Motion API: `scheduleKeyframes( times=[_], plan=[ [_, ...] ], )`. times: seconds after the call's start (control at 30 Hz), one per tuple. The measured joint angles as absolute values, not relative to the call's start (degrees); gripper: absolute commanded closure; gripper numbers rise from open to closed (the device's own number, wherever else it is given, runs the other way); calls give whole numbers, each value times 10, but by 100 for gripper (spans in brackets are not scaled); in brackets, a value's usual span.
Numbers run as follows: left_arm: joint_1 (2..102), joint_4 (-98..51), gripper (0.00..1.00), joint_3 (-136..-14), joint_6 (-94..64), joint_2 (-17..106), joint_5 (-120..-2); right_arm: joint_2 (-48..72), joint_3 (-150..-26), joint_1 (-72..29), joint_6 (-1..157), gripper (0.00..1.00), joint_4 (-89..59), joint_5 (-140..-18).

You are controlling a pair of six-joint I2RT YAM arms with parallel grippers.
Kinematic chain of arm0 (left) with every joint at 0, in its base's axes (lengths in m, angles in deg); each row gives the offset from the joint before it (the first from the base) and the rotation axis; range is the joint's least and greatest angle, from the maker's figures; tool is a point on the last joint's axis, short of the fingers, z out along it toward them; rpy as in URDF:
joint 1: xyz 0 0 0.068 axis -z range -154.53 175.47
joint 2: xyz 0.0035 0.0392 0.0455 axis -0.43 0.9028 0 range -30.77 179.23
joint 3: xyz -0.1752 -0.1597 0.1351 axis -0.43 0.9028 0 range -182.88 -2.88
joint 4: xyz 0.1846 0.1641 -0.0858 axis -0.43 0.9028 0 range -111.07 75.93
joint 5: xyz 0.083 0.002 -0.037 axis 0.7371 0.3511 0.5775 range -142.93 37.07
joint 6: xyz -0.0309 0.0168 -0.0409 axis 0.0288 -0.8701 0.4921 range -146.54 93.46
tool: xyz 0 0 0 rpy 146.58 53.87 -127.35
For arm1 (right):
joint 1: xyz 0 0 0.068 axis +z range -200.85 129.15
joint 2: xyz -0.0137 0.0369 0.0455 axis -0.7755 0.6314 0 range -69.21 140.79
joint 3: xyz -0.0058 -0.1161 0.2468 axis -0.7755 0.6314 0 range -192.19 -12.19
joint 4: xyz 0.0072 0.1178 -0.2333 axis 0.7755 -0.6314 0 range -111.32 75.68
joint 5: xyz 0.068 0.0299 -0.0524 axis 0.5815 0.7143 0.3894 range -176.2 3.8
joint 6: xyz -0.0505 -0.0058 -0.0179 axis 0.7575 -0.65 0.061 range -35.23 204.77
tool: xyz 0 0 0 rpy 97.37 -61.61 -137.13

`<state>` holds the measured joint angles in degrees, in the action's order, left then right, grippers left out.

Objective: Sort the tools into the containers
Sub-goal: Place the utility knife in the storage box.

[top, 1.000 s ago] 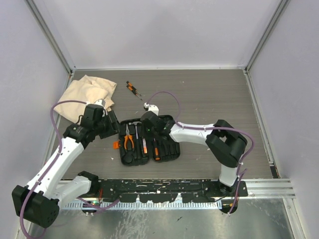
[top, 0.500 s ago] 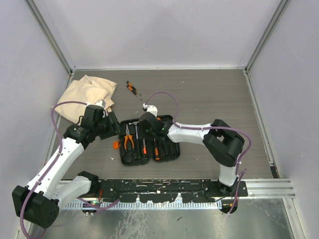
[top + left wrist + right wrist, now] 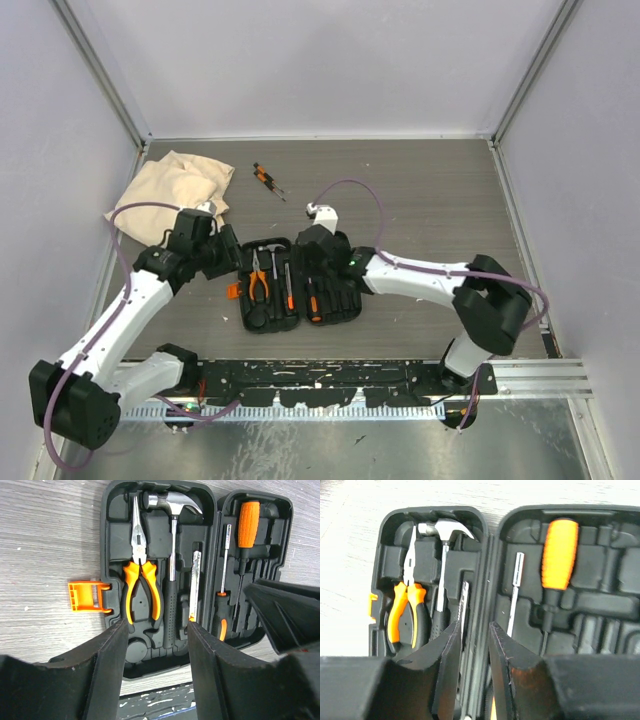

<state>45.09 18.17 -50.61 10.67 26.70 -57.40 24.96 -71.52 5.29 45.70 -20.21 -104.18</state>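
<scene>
Overhead, a grey wood-grain tabletop fills the floor of a white-walled booth, with two white robot arms reaching in from its near edge. The left arm bends in from the left side and the right arm sweeps across from the right, and both end over the same thing. A crumpled beige cloth lies at the far left corner, close to the left arm. Between the arm ends, left of centre, an open black tool case lies flat with both halves facing up. The left fingers stand apart with nothing between them, hanging by the left edge of the case's left half. The right fingers are a narrow gap apart, also gripping nothing, and sit above the hinge line between the halves. In the left half rest a small claw hammer, head at the far end, and just beside it, pliers with orange-and-black handles. A flat steel strip lies beside the hammer's shaft. In the right half sits an orange-handled screwdriver, with a slim steel driver next to it. An orange latch sticks out from the case's left edge. Two small loose screwdrivers lie on the far tabletop, near the cloth and outside the case.
</scene>
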Motion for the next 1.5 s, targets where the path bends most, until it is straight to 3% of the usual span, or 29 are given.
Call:
scheduleKeyframes(
  times=[0.33,0.73,1.5],
  plan=[
    [562,152,53,-506,146,335,-546,104,-586,52,438,73,-214,-1074],
    [670,118,69,-534,195,459,-473,21,-494,40,397,78,-229,-1071],
    [692,104,83,-581,195,562,-441,5,-475,38,381,79,-230,-1071]
  ],
)
